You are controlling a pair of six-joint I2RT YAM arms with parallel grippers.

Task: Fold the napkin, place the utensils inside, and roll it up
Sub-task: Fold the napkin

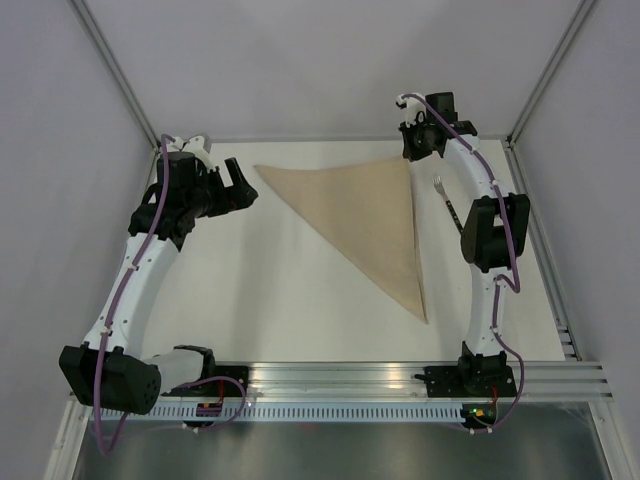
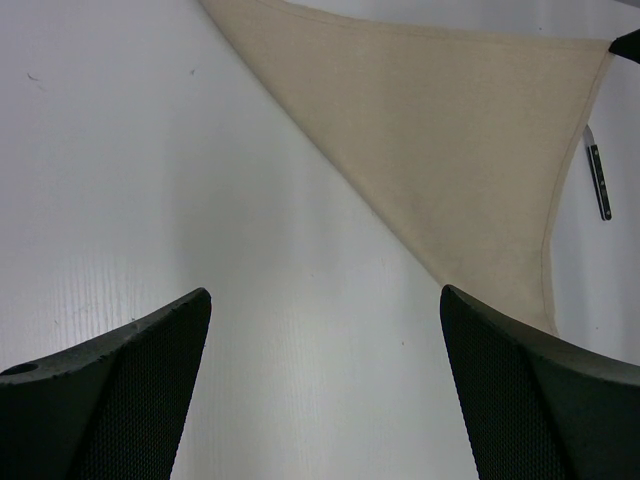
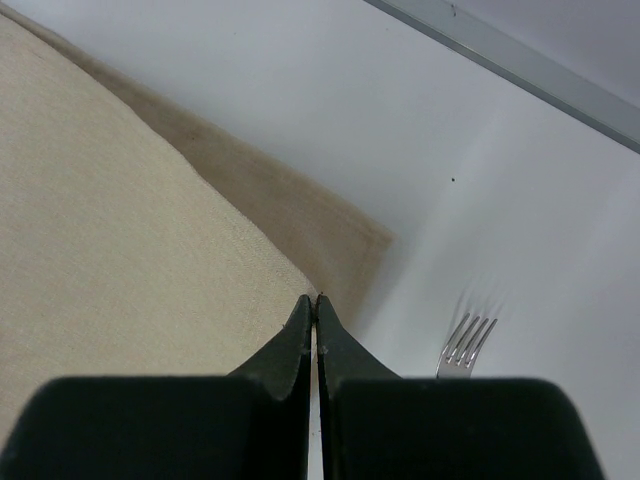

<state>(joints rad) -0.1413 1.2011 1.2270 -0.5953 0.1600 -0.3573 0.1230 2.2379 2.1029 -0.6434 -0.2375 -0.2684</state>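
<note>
Tapering tan triangle, soft woven napkin point(image 1: 365, 212)

The napkin point(image 1: 370, 215) is a plain tan cloth folded into a flat triangle of 2 layers on the white surface point(image 1: 280, 290). Its long edge runs from the far-left corner to the near-right point, and at the far-right corner the lower layer peeks out past the upper one. Just beside its right edge, apart from it, lies 1 fork point(image 1: 447, 200) with silver tines pointing away and a dark handle, roughly parallel to that edge.
</note>
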